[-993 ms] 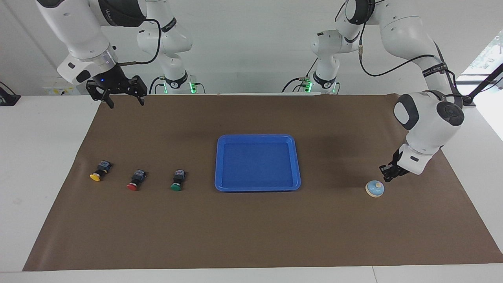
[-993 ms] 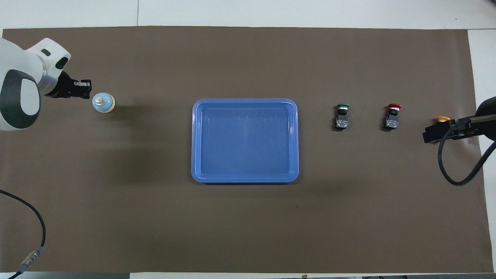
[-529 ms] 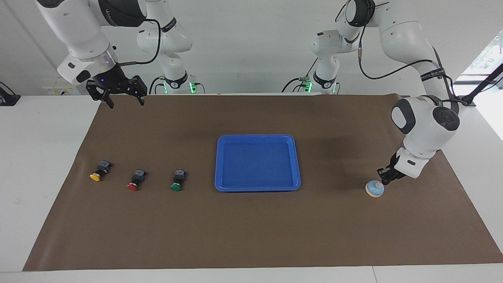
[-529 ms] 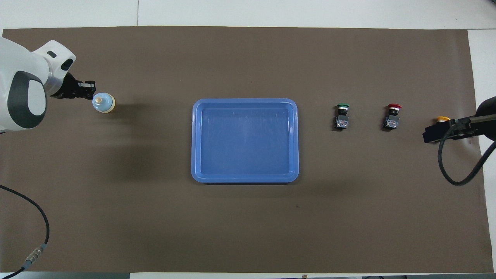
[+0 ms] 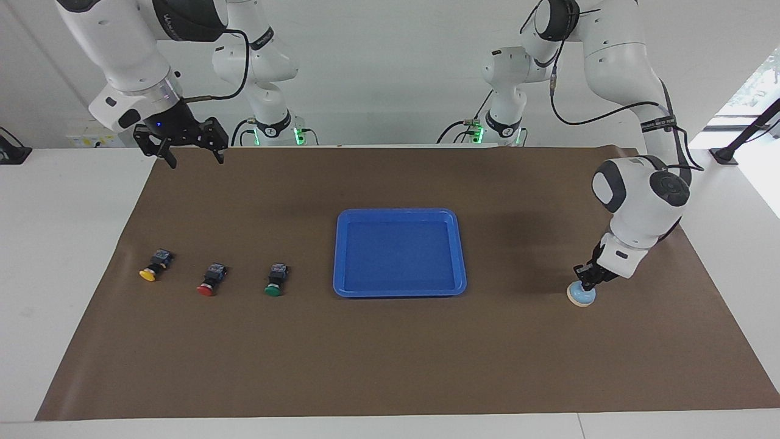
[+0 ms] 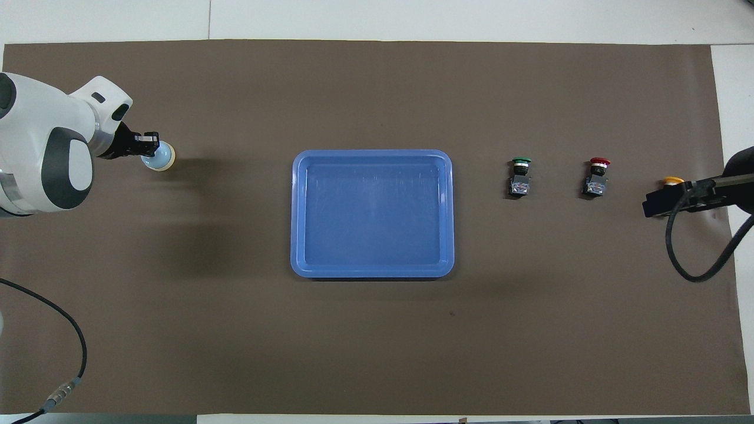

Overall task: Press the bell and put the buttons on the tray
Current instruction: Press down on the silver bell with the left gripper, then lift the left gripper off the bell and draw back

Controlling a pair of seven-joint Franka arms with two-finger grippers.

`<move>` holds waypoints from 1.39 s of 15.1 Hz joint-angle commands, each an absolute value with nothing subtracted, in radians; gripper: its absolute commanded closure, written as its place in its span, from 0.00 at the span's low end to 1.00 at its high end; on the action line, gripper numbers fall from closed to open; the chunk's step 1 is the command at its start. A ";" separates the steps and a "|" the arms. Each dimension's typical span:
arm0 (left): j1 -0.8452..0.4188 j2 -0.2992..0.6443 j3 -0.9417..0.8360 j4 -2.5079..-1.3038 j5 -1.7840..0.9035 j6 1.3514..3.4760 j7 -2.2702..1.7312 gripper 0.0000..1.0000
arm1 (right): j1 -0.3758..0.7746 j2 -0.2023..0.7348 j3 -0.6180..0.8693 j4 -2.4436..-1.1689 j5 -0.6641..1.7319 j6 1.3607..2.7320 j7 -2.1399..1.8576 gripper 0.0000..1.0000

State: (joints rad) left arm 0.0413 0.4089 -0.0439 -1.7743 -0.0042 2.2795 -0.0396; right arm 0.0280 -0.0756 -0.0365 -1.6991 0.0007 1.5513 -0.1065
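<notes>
The light-blue bell (image 5: 582, 297) stands toward the left arm's end of the table and also shows in the overhead view (image 6: 164, 158). My left gripper (image 5: 587, 281) is shut, and its tip rests on the bell's top, hiding the knob. The blue tray (image 5: 397, 212) lies at the middle. The green button (image 5: 274, 283), red button (image 5: 208, 283) and yellow button (image 5: 149, 269) lie in a row toward the right arm's end. My right gripper (image 5: 195, 160) is open and empty and waits high over the brown mat's end on the right arm's side. In the overhead view it (image 6: 671, 201) partly covers the yellow button (image 6: 673, 180).
A brown mat (image 5: 390, 366) covers the table, with white tabletop (image 5: 61, 244) around it. A black cable (image 6: 701, 247) hangs from the right arm, and another cable (image 6: 65, 335) from the left arm.
My left gripper has moved sideways and down from beside the bell onto its top, now covering the knob. The right arm, buttons and tray have not moved.
</notes>
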 commanded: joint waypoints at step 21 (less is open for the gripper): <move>0.038 -0.021 -0.037 -1.664 -0.002 1.641 -0.046 0.00 | -0.008 -0.087 -0.028 -1.707 0.018 1.543 -0.123 0.00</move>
